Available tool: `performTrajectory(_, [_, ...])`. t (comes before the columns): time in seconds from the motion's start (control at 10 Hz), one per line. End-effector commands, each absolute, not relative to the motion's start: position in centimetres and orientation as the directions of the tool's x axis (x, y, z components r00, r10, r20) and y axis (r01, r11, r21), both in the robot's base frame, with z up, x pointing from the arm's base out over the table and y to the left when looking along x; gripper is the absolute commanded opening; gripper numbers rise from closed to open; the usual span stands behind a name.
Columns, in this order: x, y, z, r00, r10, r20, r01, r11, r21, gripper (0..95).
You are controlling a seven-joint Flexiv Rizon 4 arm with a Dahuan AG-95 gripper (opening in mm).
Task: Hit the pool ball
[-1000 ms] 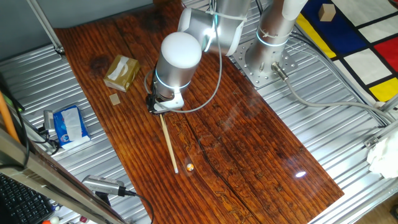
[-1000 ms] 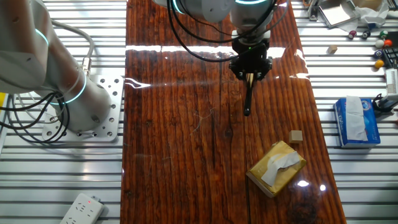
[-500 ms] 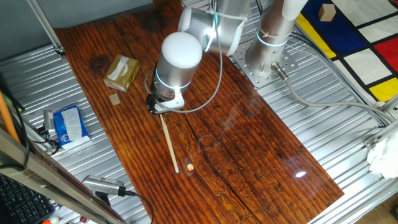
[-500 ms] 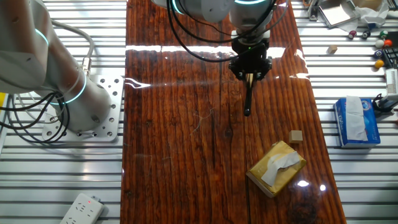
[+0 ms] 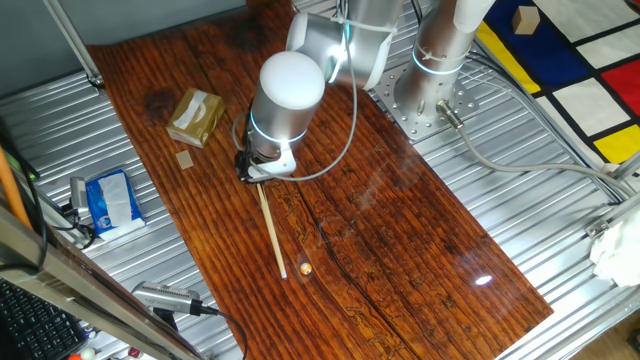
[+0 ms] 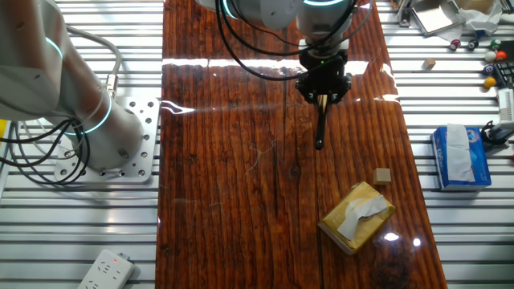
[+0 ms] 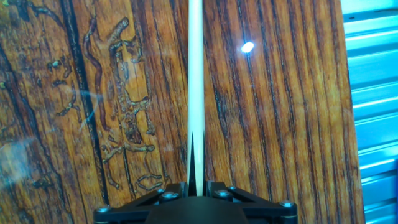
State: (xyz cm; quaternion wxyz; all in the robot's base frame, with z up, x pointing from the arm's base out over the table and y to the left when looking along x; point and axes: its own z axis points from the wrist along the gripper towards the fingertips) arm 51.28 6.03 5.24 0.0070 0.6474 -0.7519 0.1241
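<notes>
Gripper: the gripper [image 5: 257,172] hangs low over the wooden table [image 5: 420,250], its fingers pinched on the upper end of a thin pale stick [image 5: 271,228]; the hand view shows the stick [image 7: 195,87] running straight out from between the jaws.
Stick: it slants down from the gripper to the table, with its tip [image 5: 283,274] at or just above the wood. In the other fixed view it appears as a short dark rod [image 6: 320,128] below the gripper [image 6: 323,90].
Ball: the ball [image 5: 305,268], tiny and orange-yellow, rests on the bare wood just beside the stick's tip, to the tip's right in the fixed view. I cannot make it out in the other 2 views.
Key relation: the ball lies off the stick's line, not ahead of it, so a thrust along the stick would likely miss; a short sideways sweep of the tip looks like the way to strike it.
Nearby things: a tan tissue box [image 5: 195,116] and a small wooden cube [image 5: 185,160] sit to the gripper's left in the fixed view, well apart from the ball. A blue tissue pack [image 5: 110,200] lies off the table.
Obstacles: none between tip and ball.
</notes>
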Motion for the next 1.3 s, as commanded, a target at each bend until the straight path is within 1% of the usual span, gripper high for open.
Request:
performTrajectory(0.1, [51.32, 6.06, 5.23, -0.165, -0.973, 0.162, -0.974, 0.135, -0.183, 0.0])
performTrajectory(1.3, [51.32, 6.06, 5.23, -0.173, -0.972, 0.158, -0.972, 0.143, -0.185, 0.0])
